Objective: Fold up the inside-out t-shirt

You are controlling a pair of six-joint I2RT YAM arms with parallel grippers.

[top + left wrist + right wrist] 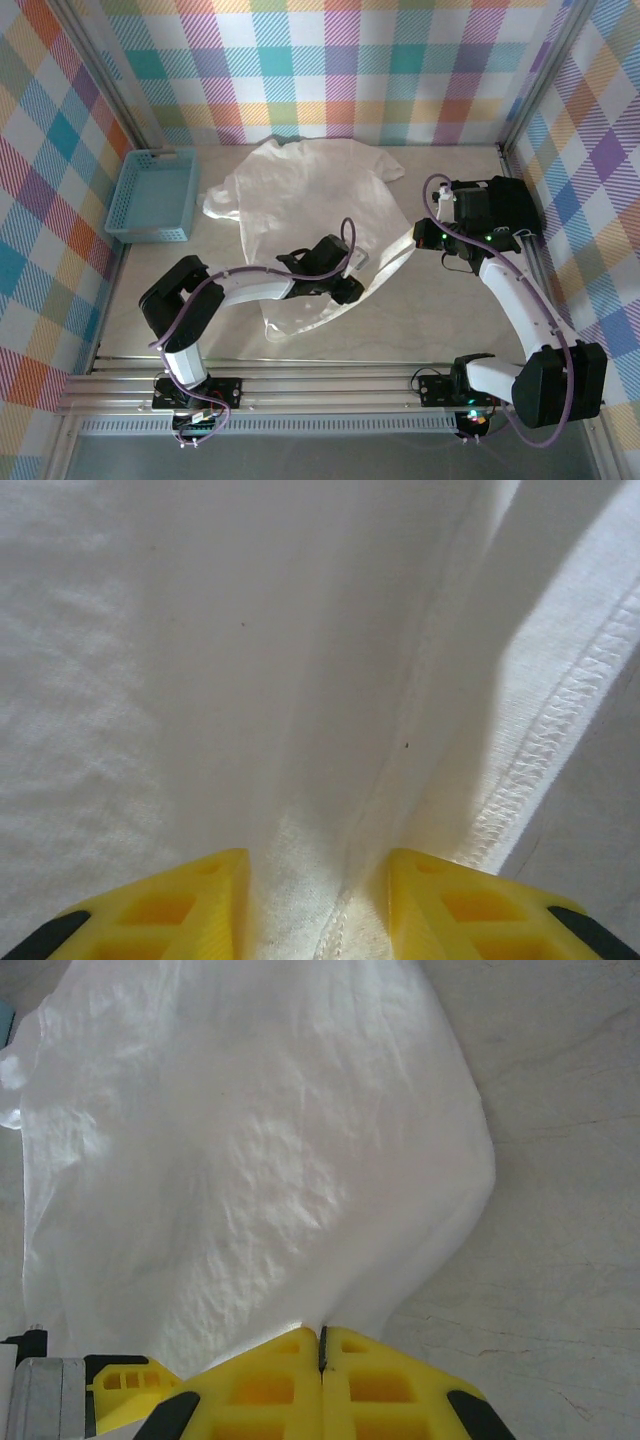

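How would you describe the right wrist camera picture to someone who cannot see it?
The right gripper, its two yellow fingers pressed shut, pinches the edge of a wrinkled white t-shirt. The cloth spreads away from it over a pale table, which shows on the right.

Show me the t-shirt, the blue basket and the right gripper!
t-shirt (300,190): top view, the middle of its spread cloth.
blue basket (148,237): top view, its near rim.
right gripper (321,1338): right wrist view, where its shut fingertips pinch the t-shirt.

t-shirt (300,190) on table (420,320), basket (152,195) just left — back corner
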